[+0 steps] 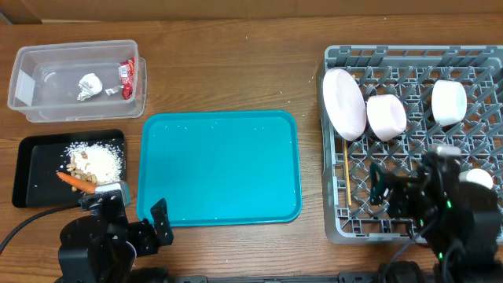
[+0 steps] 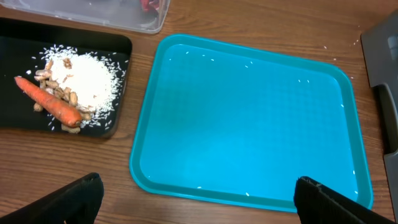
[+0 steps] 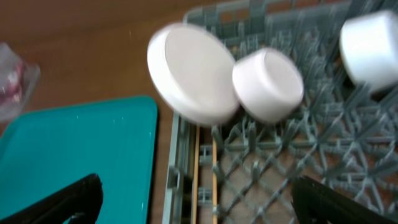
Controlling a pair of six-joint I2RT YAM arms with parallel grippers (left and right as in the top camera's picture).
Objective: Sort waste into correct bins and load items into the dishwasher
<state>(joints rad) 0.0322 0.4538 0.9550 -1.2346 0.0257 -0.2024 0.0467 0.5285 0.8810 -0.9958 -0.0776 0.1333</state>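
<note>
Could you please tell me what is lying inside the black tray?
White rice, tan peanut shells and an orange carrot lie in the black tray. Anything beneath the rice pile is hidden.

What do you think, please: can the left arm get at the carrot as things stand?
Probably yes: the carrot lies uncovered in the black tray, the left end effector is open just beside it, and nothing stands between them.
</note>
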